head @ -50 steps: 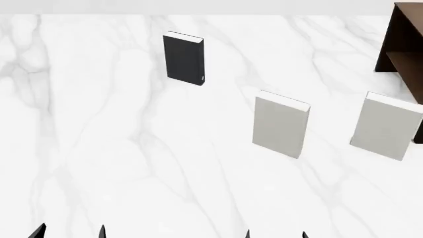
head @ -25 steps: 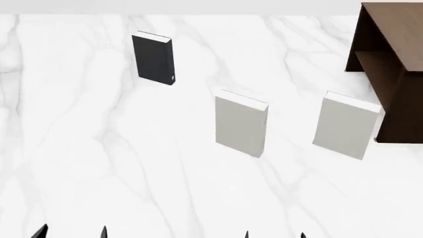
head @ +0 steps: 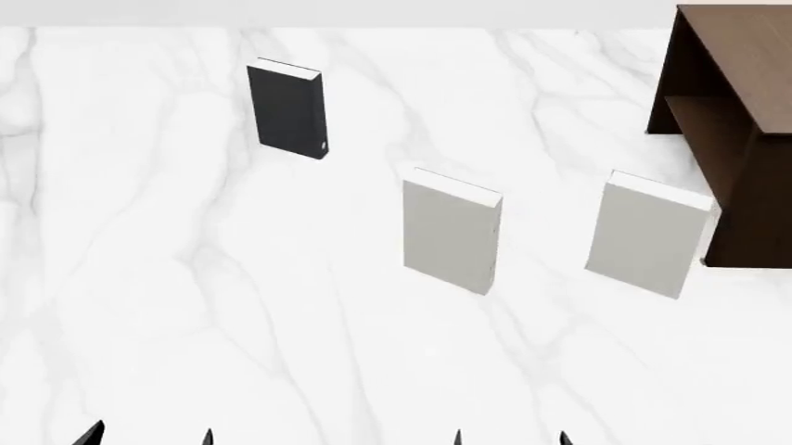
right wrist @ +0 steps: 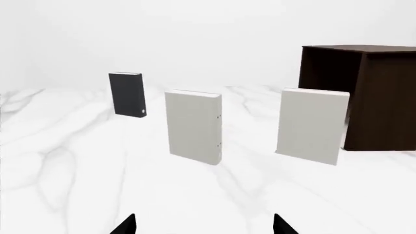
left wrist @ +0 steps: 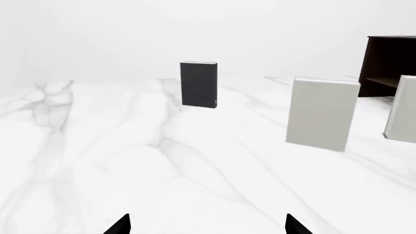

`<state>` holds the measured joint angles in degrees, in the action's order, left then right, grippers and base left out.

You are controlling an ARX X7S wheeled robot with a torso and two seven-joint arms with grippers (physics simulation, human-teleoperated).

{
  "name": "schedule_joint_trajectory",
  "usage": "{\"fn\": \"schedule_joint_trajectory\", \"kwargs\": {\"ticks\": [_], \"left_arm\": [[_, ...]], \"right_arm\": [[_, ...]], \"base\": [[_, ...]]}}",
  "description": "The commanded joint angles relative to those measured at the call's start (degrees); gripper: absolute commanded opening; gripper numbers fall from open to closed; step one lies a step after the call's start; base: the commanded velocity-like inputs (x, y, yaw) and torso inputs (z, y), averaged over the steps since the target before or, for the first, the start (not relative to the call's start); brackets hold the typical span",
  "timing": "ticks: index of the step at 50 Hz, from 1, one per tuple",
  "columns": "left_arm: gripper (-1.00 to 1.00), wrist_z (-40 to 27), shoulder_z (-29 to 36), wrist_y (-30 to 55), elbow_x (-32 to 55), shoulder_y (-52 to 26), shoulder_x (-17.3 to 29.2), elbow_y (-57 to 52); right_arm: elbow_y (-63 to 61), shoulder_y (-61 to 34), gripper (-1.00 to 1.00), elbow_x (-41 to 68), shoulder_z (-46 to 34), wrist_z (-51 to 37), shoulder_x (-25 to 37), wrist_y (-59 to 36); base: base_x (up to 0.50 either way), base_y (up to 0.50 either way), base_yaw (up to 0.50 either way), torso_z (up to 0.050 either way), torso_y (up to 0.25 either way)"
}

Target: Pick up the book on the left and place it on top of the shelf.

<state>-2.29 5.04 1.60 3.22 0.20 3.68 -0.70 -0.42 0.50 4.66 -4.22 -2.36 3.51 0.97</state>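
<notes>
The book [head: 288, 109] stands upright on the white marble table [head: 185, 306] at about 11 o'clock in the head view, well apart from both arms. Two pale books [head: 451, 231] stand nearer, toward 1 o'clock, and the shelf [head: 730, 111] sits at 2 o'clock. The left end effector [head: 148, 436] and right end effector [head: 510, 438] show only fingertips, spread wide and empty. This looks like the approach step: next, the left arm must reach forward and straddle the book's thin covers.

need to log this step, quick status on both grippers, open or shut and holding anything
Left gripper: open, holding nothing.
Right gripper: open, holding nothing.
</notes>
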Motion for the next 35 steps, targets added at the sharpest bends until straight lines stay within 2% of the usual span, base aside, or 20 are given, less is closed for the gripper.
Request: {"fn": "schedule_joint_trajectory", "kwargs": {"ticks": [1,7,12,14,27,32,35], "left_arm": [[1.0,-0.4,-0.4,0.1,-0.6,0.0,-0.2,0.0],[1.0,-1.0,0.3,-0.1,-0.2,0.1,0.3,0.1],[1.0,-1.4,0.7,0.1,0.1,0.1,0.7,-0.3],[1.0,-1.6,0.8,-0.1,0.3,0.0,0.8,0.0],[1.0,-2.6,1.7,0.1,1.1,0.1,1.6,-0.4],[1.0,-3.0,2.0,0.1,1.5,0.0,1.9,-0.3],[1.0,-3.3,2.2,0.0,1.6,-0.1,2.1,0.1]], "right_arm": [[0.1,0.1,1.0,-0.5,-0.2,0.0,-0.1,-0.1],[0.2,0.2,1.0,-0.6,-1.1,-0.7,0.4,0.3],[-1.3,-0.3,1.0,1.9,-0.9,-0.4,0.7,-4.1],[-0.7,0.3,1.0,0.4,-1.6,-0.8,1.0,0.2],[-2.1,0.0,1.0,1.9,-2.3,-2.0,1.7,-2.8],[-0.1,0.1,1.0,-2.0,-2.8,-5.9,1.5,2.0],[-0.8,-0.3,1.0,0.0,-2.6,-5.3,1.7,-1.0]], "base": [[0.0,0.0,0.0,0.0,0.0],[0.0,0.0,0.0,0.0,0.0],[0.0,-0.1,0.0,0.0,0.0],[0.0,-0.25,0.0,0.0,0.0],[0.0,0.0,0.0,0.0,0.0],[0.0,0.0,0.0,0.0,0.0],[0.0,0.08,0.0,0.0,0.0]]}}
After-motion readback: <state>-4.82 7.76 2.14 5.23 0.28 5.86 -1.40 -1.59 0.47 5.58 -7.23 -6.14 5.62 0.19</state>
